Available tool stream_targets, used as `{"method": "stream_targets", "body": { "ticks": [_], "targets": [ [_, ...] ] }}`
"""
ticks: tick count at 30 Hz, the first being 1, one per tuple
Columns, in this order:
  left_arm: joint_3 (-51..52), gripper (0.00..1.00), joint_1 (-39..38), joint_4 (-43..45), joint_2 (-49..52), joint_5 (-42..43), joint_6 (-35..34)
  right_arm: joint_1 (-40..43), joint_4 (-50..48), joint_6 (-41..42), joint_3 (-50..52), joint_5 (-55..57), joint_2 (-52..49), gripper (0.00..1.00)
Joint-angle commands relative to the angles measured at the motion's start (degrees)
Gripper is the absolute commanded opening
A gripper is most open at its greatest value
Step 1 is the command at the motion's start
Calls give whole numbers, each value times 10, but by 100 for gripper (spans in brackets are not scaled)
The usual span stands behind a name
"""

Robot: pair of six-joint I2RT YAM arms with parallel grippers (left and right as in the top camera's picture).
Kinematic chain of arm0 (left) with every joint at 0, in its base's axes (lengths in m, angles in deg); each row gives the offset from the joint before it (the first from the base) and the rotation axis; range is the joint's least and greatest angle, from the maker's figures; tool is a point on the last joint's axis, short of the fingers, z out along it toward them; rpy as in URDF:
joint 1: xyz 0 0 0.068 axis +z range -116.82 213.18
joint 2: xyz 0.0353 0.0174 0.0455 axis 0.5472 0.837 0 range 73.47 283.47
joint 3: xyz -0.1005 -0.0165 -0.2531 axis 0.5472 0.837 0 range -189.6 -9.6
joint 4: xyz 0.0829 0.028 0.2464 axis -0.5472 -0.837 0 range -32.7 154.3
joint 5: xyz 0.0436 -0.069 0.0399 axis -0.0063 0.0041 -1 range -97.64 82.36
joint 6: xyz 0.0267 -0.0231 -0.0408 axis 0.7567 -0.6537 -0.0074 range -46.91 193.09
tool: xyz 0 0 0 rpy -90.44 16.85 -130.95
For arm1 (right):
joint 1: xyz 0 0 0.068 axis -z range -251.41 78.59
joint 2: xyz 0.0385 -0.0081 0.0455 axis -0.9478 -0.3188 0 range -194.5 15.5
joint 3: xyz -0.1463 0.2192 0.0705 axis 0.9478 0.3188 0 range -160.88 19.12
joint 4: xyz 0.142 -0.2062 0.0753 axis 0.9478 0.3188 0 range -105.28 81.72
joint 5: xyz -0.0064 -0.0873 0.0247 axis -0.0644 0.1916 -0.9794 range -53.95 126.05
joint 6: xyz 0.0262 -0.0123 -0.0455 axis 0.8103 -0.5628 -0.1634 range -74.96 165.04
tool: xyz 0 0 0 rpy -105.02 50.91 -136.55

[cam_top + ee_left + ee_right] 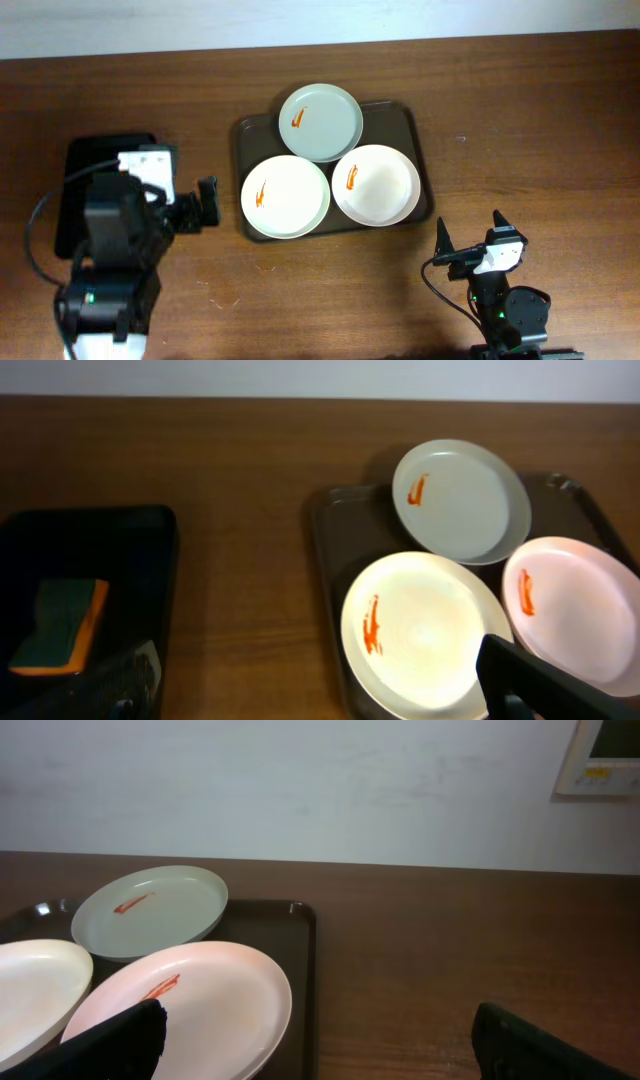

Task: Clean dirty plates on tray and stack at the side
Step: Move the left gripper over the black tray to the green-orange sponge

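The dark brown tray (396, 117) holds three plates, each with an orange smear: a pale green plate (320, 122) at the back, a white plate (285, 196) front left and a white plate (376, 185) front right. My left gripper (207, 203) is open and empty, just left of the tray. My right gripper (470, 232) is open and empty, near the tray's front right corner. The left wrist view shows the green plate (462, 500) and both white plates (425, 635) (575, 610) beyond the left gripper (325, 700). The right wrist view shows the nearer white plate (200, 1005) beside the right gripper (320, 1060).
A smaller glossy black tray (72, 170) lies at the far left, partly under my left arm. It holds a green and orange sponge (60, 625). Bare wooden table (520, 130) lies right of the brown tray.
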Motion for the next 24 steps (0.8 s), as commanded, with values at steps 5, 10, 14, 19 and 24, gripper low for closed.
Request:
{"method": "stream_targets", "body": {
  "ticks": [5,10,14,19,24],
  "targets": [
    [-63,99,57,8,75,-27,10,4,3,2,3,3,1,98],
    [-173,99,163,-36,224,15,7,4,3,2,3,3,1,98],
    [-194,99,208,-7,342,13,7,4,3,2,3,3,1,98],
    [-194,99,247,-1,433,13,37,4,3,2,3,3,1,98],
    [-194,100,295,32,478,13,72,4,3,2,3,3,1,98]
  ]
}}
